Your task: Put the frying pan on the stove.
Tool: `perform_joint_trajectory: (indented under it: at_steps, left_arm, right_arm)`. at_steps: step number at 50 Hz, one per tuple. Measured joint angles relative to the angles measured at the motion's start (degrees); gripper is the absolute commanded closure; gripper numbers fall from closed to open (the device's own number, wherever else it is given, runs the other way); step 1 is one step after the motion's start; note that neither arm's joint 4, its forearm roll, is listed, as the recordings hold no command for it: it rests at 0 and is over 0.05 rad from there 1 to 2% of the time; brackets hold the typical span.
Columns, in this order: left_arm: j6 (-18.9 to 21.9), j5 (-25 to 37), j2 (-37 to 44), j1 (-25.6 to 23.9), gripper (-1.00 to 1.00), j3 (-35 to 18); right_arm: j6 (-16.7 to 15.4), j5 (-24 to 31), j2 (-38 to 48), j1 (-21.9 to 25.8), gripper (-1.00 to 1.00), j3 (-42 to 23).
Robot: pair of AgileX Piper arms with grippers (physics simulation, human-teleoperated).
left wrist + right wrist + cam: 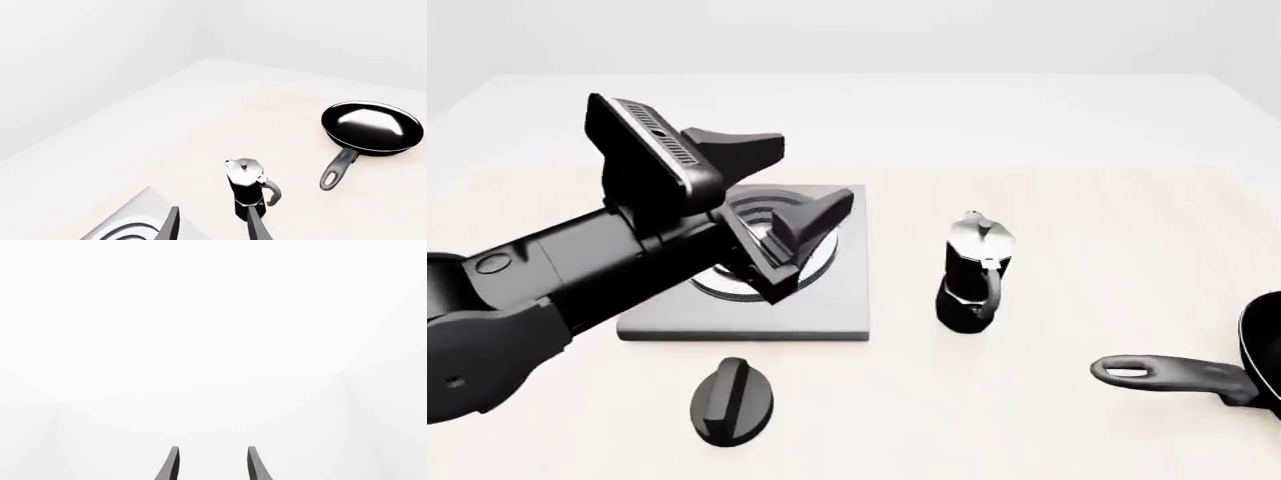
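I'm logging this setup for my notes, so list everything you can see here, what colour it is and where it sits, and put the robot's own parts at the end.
frying pan: one, glossy black with a dark grey looped handle, on the table at the far right of the front view, partly cut off there.
stove: one, brushed grey slab with silver rings, left of centre, partly hidden by the left arm.
moka pot: one, black and silver, upright, between stove and pan.
knob: one, black oval, on the table in front of the stove.
table: one, pale cream.
left claw: one, black, open, empty, above the stove.
right claw: one, dark fingertips only, open, seen only in its own wrist view.
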Motion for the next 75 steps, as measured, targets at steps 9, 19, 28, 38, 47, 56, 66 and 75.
perform_joint_trajectory:
  at_steps: [9,19,28,38,47,56,66,75]
  left_arm:
    - [0.14,-0.21,2.53,-2.28,-1.0,-1.76]
    - [0.0,-0.57,5.67,-4.54,-1.0,-3.69]
    - [0.01,-0.17,8.22,-6.71,-1.0,-5.94]
    - [-0.16,0.46,10.96,-9.2,-1.0,-8.4]
    - [-0.83,0.87,13.63,-11.18,-1.0,-10.6]
    - [-1.31,1.51,15.85,-12.93,-1.0,-12.88]
    - [-1.75,2.06,18.02,-14.48,-1.0,-15.12]
    - [-2.15,2.92,19.68,-15.57,-1.0,-17.16]
  right_arm:
    - [0.08,0.02,0.0,0.0,-1.0,0.0]
    - [0.12,0.22,0.01,0.25,-1.0,-0.32]
    - [0.19,0.31,0.0,0.3,-1.0,-0.54]
    - [0.4,0.28,0.0,0.13,-1.0,-0.59]
    - [0.55,0.34,0.0,0.08,-1.0,-0.68]
    - [0.56,0.48,0.0,0.34,-1.0,-0.73]
    - [0.42,0.92,0.0,0.63,-1.0,-1.28]
    - [0.48,1.24,0.0,0.66,-1.0,-1.82]
